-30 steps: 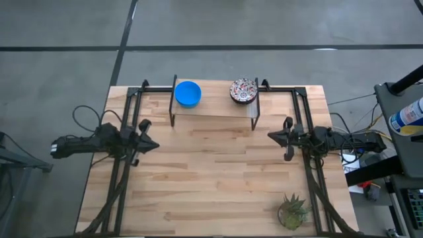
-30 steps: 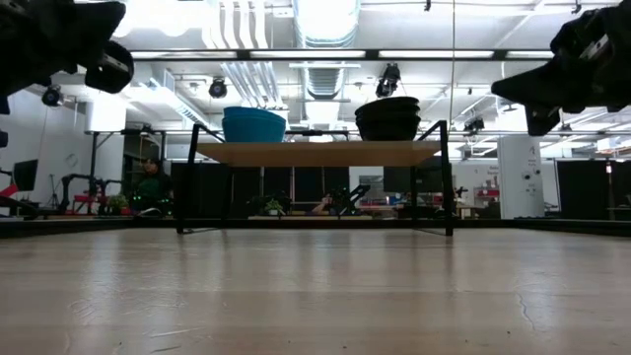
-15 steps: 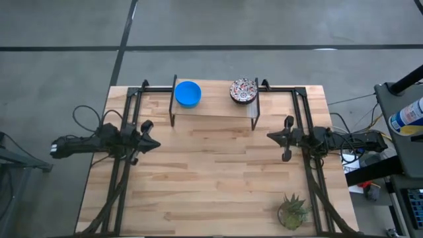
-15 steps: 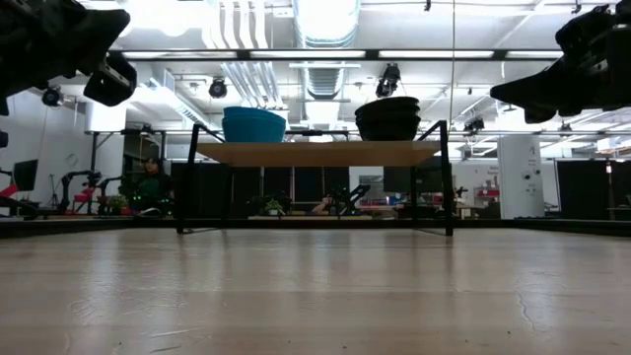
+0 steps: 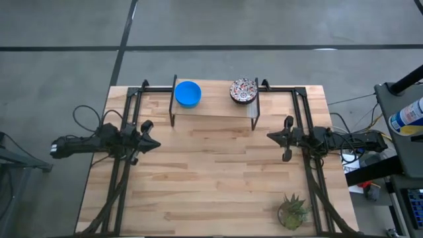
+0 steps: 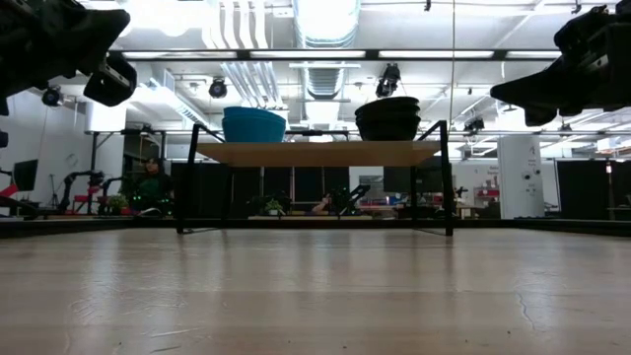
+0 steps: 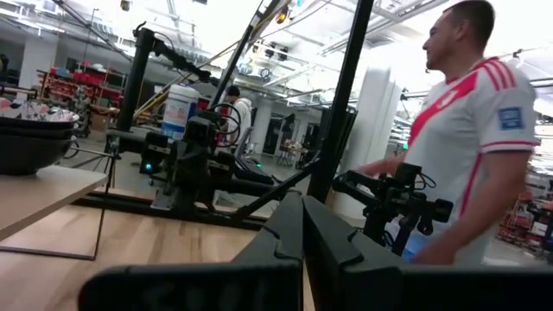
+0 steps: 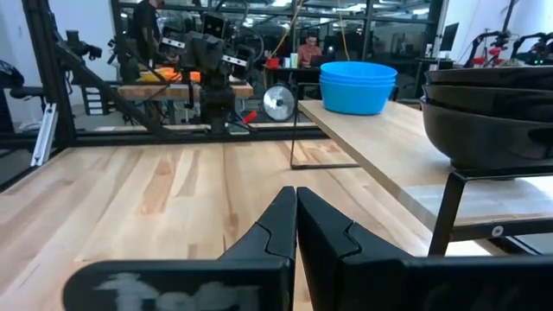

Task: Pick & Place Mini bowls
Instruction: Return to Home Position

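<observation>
I see blue bowl stack [image 5: 188,94], floral bowl stack [image 5: 243,90] on shelf [image 5: 215,107] at counter [image 5: 211,178] back edge; left claw [image 5: 155,145], right claw [image 5: 269,136] closed, wide apart.

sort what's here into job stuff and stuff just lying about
Job: blue bowls stacked on the shelf; patterned bowls stacked beside them; left gripper, right gripper, both shut, at the table's sides.
Lying about: potted plant, right arm's side.
</observation>
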Robot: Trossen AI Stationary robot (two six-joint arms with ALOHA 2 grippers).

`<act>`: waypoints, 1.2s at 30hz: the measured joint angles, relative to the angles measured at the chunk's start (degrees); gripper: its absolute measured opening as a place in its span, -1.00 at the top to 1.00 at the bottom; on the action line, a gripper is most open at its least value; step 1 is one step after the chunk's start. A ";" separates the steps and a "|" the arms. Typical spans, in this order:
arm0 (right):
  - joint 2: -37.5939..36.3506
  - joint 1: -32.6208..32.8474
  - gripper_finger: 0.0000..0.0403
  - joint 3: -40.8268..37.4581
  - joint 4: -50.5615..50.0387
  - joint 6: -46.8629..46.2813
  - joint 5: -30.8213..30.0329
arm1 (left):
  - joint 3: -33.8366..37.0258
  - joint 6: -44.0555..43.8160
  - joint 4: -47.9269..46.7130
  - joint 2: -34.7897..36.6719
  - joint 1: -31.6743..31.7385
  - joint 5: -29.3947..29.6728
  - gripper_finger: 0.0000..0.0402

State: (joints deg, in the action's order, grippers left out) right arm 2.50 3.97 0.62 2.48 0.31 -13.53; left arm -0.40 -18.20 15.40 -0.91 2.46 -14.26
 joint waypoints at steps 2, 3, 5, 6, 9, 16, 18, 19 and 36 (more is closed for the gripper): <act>0.00 0.00 0.96 0.00 0.00 -0.61 0.01 | 0.00 0.00 0.00 0.00 0.00 0.00 0.99; 0.00 0.00 0.96 0.00 0.00 -0.76 0.01 | 0.01 0.00 -0.01 0.00 0.00 0.00 0.99; 0.00 0.00 0.96 0.00 0.00 -0.54 0.01 | 0.02 -0.02 0.00 0.00 0.00 0.00 0.99; 0.00 0.00 0.96 0.00 0.00 -0.22 0.01 | 0.02 -0.02 -0.02 0.00 0.01 0.00 0.99; 0.00 0.00 0.96 0.00 0.00 0.06 -0.01 | 0.02 -0.04 -0.02 0.00 0.00 0.00 0.99; 0.00 0.00 0.96 0.00 0.00 0.07 -0.01 | 0.05 -0.05 -0.02 0.00 0.00 0.00 0.99; 0.00 0.00 0.96 0.02 0.00 0.08 -0.01 | 0.07 -0.05 -0.02 0.00 0.00 0.00 0.99; 0.00 0.00 0.96 0.01 0.00 -0.16 -0.01 | 0.07 -0.04 -0.02 0.00 0.00 0.00 0.99; 0.00 0.00 0.96 0.02 0.00 0.07 -0.03 | 0.07 -0.07 -0.02 0.00 0.00 0.00 0.99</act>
State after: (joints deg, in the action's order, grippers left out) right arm 2.50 3.97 0.64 2.48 0.38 -13.56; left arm -0.34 -18.26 15.38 -0.91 2.46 -14.26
